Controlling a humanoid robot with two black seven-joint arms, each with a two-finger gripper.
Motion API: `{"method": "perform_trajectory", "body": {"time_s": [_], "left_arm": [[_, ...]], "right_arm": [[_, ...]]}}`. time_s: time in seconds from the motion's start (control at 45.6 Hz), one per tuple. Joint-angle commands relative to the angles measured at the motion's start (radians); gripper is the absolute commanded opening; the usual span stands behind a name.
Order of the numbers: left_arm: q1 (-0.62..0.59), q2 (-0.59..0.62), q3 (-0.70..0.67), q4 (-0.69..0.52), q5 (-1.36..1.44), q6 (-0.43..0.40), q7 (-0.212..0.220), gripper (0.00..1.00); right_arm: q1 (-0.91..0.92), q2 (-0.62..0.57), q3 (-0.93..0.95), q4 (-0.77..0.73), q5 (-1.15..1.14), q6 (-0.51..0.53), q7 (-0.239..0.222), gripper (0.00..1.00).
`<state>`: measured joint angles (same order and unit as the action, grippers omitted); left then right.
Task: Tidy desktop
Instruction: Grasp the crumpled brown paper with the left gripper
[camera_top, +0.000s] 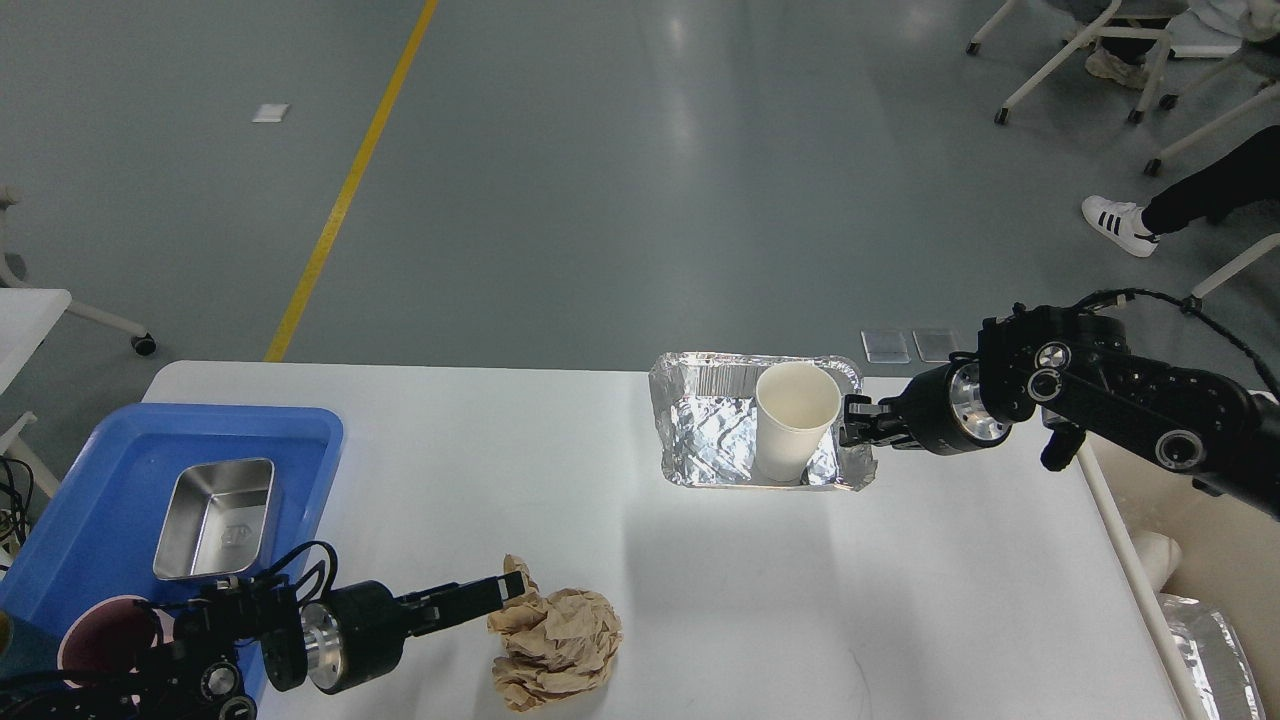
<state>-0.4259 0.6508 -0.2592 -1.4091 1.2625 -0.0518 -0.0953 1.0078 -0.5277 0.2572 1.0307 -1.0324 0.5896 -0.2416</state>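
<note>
My right gripper holds a foil tray (715, 430) in the air over the white desktop's back right, with a white paper cup (795, 430) standing upright in it. My right gripper (856, 424) is level with the tray's right rim and looks shut on that rim. A crumpled brown paper ball (555, 645) lies near the front edge. My left gripper (505, 592) reaches in low from the left and its tip is at the ball's upper left. Its dark fingers cannot be told apart.
A blue tray (120, 440) at the left edge holds a steel container (215, 518) and a pink mug (100, 640), partly hidden by my left arm. A cream bin (1200, 540) stands off the table's right edge. Chairs and a person's legs are beyond.
</note>
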Motion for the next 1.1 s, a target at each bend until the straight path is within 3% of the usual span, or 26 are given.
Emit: {"method": "perform_trajectory", "body": {"time_s": [0.0,0.175,0.263,0.329,0.416,0.46,0.591,0.767,0.876,1.073], "left_arm": [[-0.004,-0.057,0.055,0.021,0.003,0.001,-0.004,0.97],[-0.007,-0.063,0.069,0.039,0.057,0.004,-0.009,0.96],[-0.004,-0.066,0.07,0.042,0.077,0.004,-0.009,0.89],[-0.004,-0.069,0.081,0.044,0.087,0.006,-0.009,0.73],[-0.01,-0.069,0.121,0.047,0.107,0.004,-0.009,0.3],[-0.013,-0.069,0.135,0.047,0.109,0.004,-0.012,0.16],[-0.021,-0.069,0.147,0.056,0.109,0.004,-0.03,0.01],[-0.043,-0.069,0.136,0.059,0.104,0.004,-0.055,0.0],[-0.086,-0.048,0.129,0.053,0.091,-0.002,-0.096,0.0],[-0.132,0.075,0.071,-0.001,0.087,-0.079,-0.156,0.0]], "right_arm": [[-0.006,0.0,0.001,-0.001,0.0,-0.001,0.001,0.0],[-0.011,0.0,0.001,-0.001,0.0,-0.001,0.002,0.0],[-0.012,0.0,0.001,-0.003,0.0,-0.007,0.002,0.0],[-0.012,0.002,0.001,-0.001,0.0,-0.01,0.002,0.0],[-0.012,0.005,0.001,-0.003,0.0,-0.011,0.002,0.0],[-0.012,0.008,0.001,-0.003,0.0,-0.011,0.002,0.0],[-0.012,0.011,0.001,-0.006,-0.001,-0.013,0.002,0.0],[-0.012,0.012,0.005,-0.009,-0.001,-0.013,0.004,0.0],[-0.012,0.014,0.005,-0.011,-0.001,-0.013,0.002,0.0],[-0.011,0.014,0.005,-0.011,-0.001,-0.013,0.002,0.0]]}}
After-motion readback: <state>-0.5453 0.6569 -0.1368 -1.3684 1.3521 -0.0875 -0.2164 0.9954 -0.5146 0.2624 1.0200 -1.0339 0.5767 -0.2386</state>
